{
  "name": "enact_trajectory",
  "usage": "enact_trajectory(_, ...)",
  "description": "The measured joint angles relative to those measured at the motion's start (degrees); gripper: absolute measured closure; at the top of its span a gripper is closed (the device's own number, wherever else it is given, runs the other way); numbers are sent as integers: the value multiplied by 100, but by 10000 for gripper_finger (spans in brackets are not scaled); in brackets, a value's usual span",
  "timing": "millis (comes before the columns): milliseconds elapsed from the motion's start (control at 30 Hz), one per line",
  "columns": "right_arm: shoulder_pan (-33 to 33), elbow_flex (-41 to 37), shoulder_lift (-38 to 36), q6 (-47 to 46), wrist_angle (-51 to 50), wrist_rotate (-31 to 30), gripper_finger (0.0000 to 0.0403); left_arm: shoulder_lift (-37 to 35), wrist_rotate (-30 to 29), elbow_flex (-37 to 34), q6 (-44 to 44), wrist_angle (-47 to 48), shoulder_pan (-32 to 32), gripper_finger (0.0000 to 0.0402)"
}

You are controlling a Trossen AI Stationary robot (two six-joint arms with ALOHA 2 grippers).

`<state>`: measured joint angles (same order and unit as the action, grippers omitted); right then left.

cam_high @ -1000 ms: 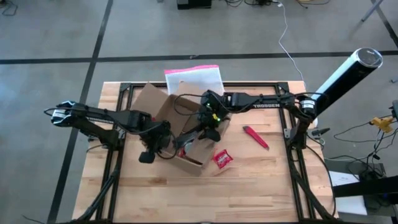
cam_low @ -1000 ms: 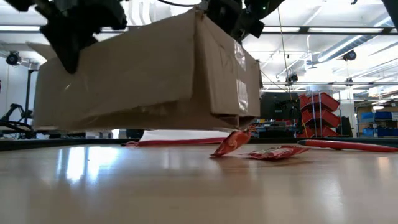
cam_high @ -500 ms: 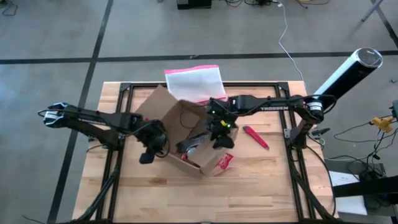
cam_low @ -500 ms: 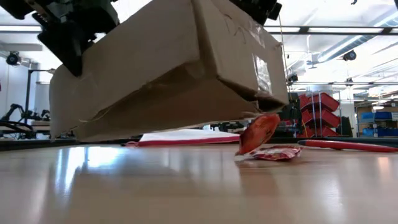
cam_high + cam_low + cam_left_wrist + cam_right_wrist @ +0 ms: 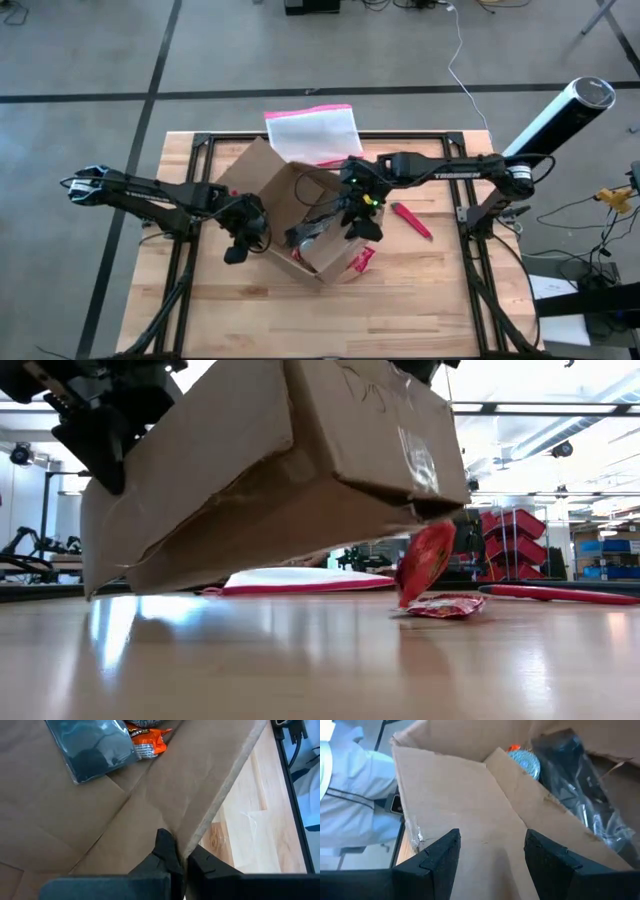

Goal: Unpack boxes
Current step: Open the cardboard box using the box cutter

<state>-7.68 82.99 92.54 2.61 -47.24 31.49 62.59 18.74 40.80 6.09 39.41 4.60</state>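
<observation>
The brown cardboard box (image 5: pixel 300 215) hangs tilted above the table, flaps open; in the low view its left end (image 5: pixel 100 560) is low and its right end high. My left gripper (image 5: pixel 243 238) is shut on the box's left wall. My right gripper (image 5: pixel 360 208) is at its right side. Inside lie a dark grey pouch (image 5: pixel 92 747) and an orange packet (image 5: pixel 147 737). A red packet (image 5: pixel 425 560) stands on end under the box's raised corner, on a second, flat red packet (image 5: pixel 445 605). My left gripper pinches the top edge of the box's wall (image 5: pixel 200 840), one finger inside the box and one outside. The box is lifted clear of the table and tilted. My right gripper has a cardboard panel (image 5: pixel 485 835) between its wide-set fingers (image 5: pixel 435 865). The place of contact is hidden by the cardboard. The fingers come at the box from the table's right side.
A pink-edged translucent pouch (image 5: pixel 312 130) lies at the table's far edge behind the box. A red cutter (image 5: pixel 412 220) lies on the wood to the right of the box. Bare wood spreads along the near edge (image 5: pixel 300 310).
My right gripper has gone toward the table's right edge, taking the box with it. The box has tipped more steeply, its right end rising. It now reaches over the red packets, and one packet has been stood up on end.
</observation>
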Motion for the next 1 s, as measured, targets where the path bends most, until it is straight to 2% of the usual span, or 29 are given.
enact_trajectory(200,9,-56,-339,-162,-26,-269,208,-11,30,4,46,-102,-2,401)
enact_trajectory(467,9,-461,-803,-458,209,-606,236,7,45,7,53,-226,-2,401)
enact_trajectory(600,-45,-488,-1016,-739,241,-1178,245,24,680,-98,228,595,46,401)
enact_trajectory(667,-39,-483,-1018,-696,290,-1500,246,65,720,-93,223,503,22,401)
enact_trajectory(800,-65,-508,-994,-653,348,-1471,243,105,634,-118,142,884,50,401)
enact_trajectory(1000,-9,-690,-976,-859,150,-1359,232,78,564,-118,149,703,50,401)
